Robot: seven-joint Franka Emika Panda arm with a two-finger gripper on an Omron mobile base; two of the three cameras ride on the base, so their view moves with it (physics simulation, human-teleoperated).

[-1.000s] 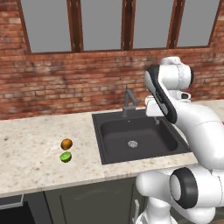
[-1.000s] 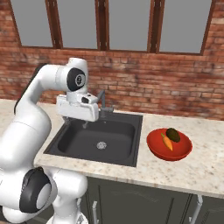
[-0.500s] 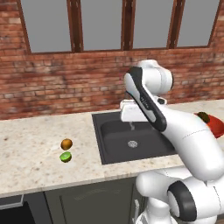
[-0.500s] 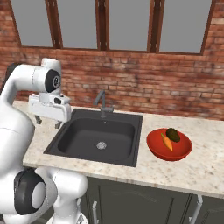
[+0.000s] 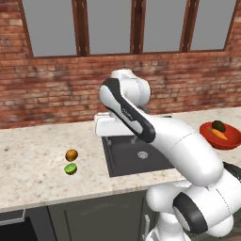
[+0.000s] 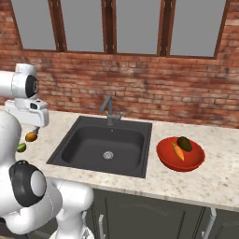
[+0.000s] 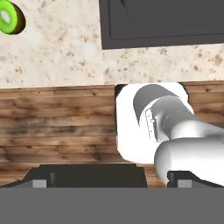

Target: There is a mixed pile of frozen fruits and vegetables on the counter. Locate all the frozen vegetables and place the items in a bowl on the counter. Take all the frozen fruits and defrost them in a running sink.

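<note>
Red bowl [image 6: 164,161] holding carrot [image 6: 177,151], dark ball [image 6: 184,144], sink [image 6: 84,144] seemingly bare

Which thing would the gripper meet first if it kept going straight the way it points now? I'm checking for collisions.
Probably the wooden floor in front of the counter or the robot's own white base beside it: the open gripper points down there. The green lime-like piece lies off to one side. Depth is unclear.
</note>
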